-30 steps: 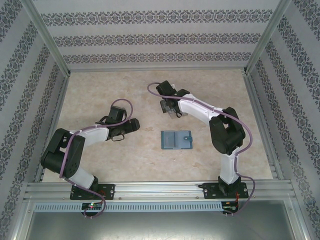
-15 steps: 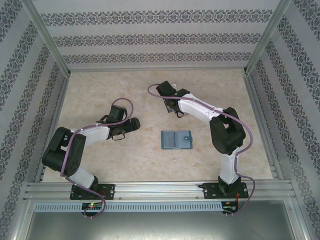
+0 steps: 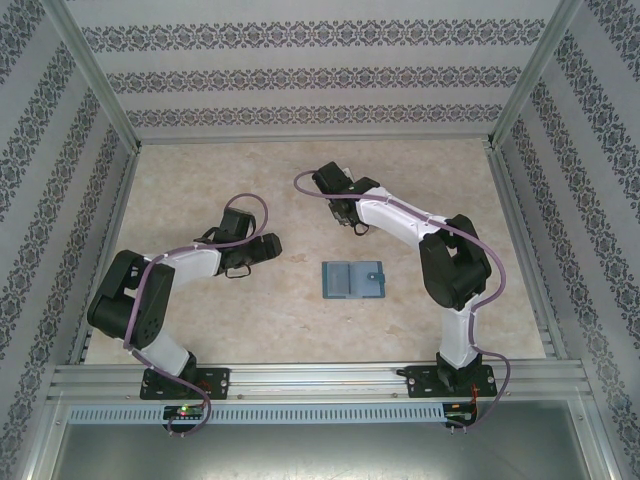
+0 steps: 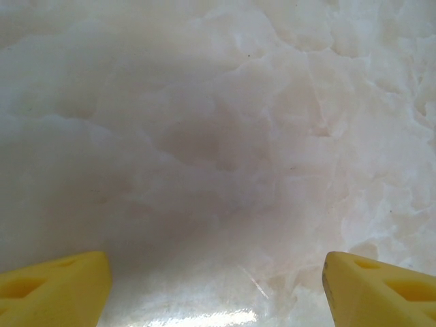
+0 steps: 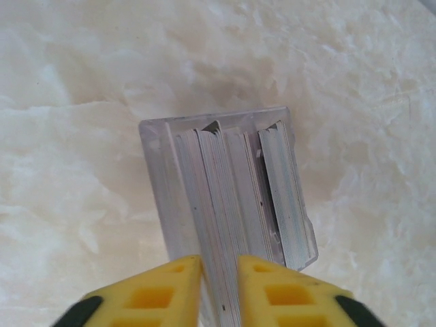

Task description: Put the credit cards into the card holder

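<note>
From above, the card holder [image 3: 353, 280] lies flat on the table [image 3: 250, 330] with its long axis running left to right. It sits nearer the bases than the right gripper [image 3: 350, 218], almost straight back from it, so a carry would mean drawing in toward the robot. The left gripper [image 3: 262, 250] hovers well off to the holder's left. The right arm looks the better placed of the two. The left wrist view has that gripper [image 4: 218, 283] with jaws spread wide over bare table, nothing between them. In the right wrist view, the right gripper [image 5: 219, 286] has its jaws drawn nearly together above the credit cards [image 5: 231, 197]. These stand on edge in a clear tray [image 5: 151, 150], their long axis running straight away from the fingers. I cannot tell whether one card, a thin sheaf or nothing is pinched. The stack stands below the fingers.
</note>
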### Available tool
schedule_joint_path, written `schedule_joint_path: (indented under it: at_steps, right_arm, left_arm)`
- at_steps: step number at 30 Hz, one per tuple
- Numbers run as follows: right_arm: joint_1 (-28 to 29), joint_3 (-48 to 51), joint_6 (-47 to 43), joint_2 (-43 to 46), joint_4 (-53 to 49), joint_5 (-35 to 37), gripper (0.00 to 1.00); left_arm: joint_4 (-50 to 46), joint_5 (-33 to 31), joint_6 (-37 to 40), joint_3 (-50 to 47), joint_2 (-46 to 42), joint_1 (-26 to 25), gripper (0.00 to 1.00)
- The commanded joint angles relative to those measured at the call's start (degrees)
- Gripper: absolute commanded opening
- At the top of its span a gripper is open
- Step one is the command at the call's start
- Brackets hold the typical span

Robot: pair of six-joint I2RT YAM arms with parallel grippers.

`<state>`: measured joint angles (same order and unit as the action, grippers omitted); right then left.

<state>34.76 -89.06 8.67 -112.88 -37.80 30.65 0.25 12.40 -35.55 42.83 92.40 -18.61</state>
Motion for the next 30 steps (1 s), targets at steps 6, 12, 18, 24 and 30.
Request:
schedule_joint_path:
  at_steps: [6, 12, 18, 24, 30]
  right_arm:
    - [0.9, -2.0, -0.6, 2.6, -2.1, 0.7, 0.05]
    - [1.1, -1.4, 0.9, 4.8, -1.7, -3.9, 0.00]
    - [0.5, 3.3, 4.0, 11.3, 2.1, -11.2, 0.00]
    - [-2.3, 13.9, 7.6, 23.0, 7.8, -28.5, 0.00]
    - [-11.5, 35.4, 14.3, 39.6, 19.0, -54.2, 0.00]
  left_arm:
    - [1.3, 5.2, 1.0, 1.9, 4.7, 0.2, 0.83]
    - [2.8, 7.1, 1.5, 1.1, 3.9, 0.2, 0.83]
    - [3.5, 7.8, 2.2, 0.8, 3.0, -0.5, 0.83]
    - [6.9, 12.5, 2.2, 0.2, 2.8, -1.3, 0.80]
    - [5.4, 16.2, 4.7, 2.8, 1.8, -6.3, 0.70]
